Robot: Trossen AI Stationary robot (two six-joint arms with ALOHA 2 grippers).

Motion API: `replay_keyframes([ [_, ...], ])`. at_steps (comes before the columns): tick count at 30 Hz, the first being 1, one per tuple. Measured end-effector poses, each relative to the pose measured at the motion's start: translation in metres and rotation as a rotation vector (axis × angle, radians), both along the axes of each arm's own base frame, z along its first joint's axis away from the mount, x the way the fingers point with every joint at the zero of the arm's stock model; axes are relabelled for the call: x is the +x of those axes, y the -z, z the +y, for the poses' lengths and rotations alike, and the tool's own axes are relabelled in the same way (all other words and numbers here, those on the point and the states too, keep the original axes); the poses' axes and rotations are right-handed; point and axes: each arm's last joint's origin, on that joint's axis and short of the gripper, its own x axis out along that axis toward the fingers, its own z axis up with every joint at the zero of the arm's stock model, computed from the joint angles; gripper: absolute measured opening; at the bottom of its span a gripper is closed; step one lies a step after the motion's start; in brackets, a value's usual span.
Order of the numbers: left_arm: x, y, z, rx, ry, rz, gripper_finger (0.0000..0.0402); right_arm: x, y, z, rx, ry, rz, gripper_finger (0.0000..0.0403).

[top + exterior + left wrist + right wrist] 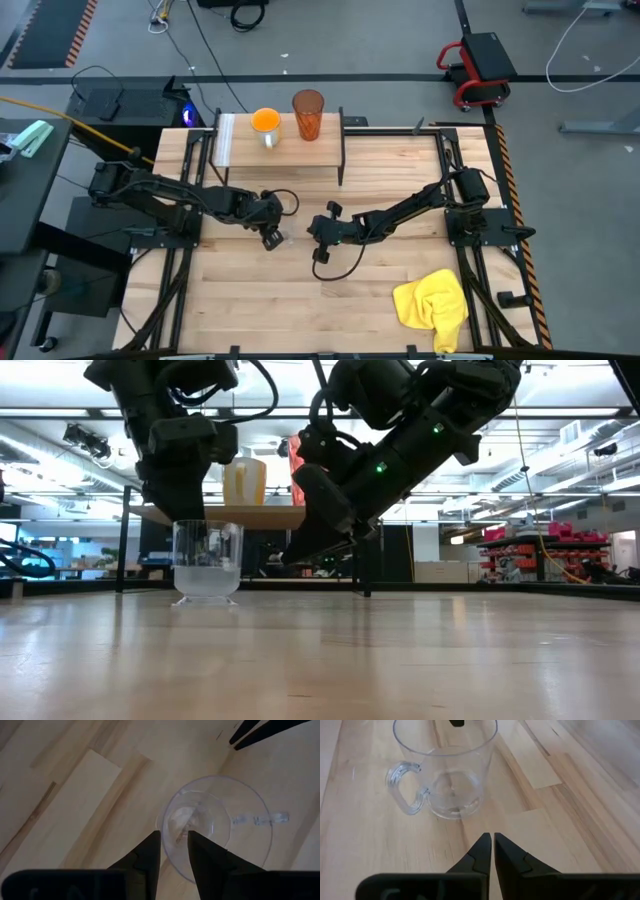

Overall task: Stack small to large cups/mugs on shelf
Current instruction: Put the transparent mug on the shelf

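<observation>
- The clear glass cup (207, 560) stands on the tabletop (300, 290), forward of the shelf (285, 140); the left gripper (174, 847) is spread over its rim, nothing held.
- A grip on the wall, clear of the handle (405, 787), is advised.
- The right gripper (492, 842) waits nearly pinched, empty, just beside the cup.
- The orange mug (266, 124) and the tumbler (308, 114) already occupy the shelf; the yellow cloth (435, 305) lies well apart.

Right gripper (492, 851): the two dark fingers stand nearly together, a thin slit between the tips, holding nothing. Clear glass cup (446, 767): upright on the desk (560, 825), just ahead of the fingertips and apart from them. Its handle (405, 787) points sideways, off the line of the fingers. A dark tip of some other part shows within the cup's mouth; what it is cannot be told. Desk surface: pale wood planks.
</observation>
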Motion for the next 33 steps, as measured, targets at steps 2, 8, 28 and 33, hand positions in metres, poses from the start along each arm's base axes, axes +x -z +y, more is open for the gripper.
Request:
replay_keyframes([
  [2, 0.0, 0.0, 0.0, 0.0, 0.0, -0.002, 0.0107, 0.0, 0.0, 0.0, -0.001, -0.001, -0.001, 0.0029],
  [8, 0.001, 0.0, 0.006, 0.009, -0.011, -0.003, 0.0077, 0.0, 0.0, 0.0, -0.002, -0.002, -0.003, 0.0029],
  [28, -0.001, -0.005, 0.015, 0.018, 0.043, 0.022, 0.001, -0.001, 0.001, 0.0, -0.012, -0.007, 0.025, 0.0029],
  [33, -0.008, -0.019, 0.017, 0.068, 0.021, 0.129, 0.0007, -0.002, 0.003, 0.0, -0.015, -0.006, 0.041, 0.0029],
])
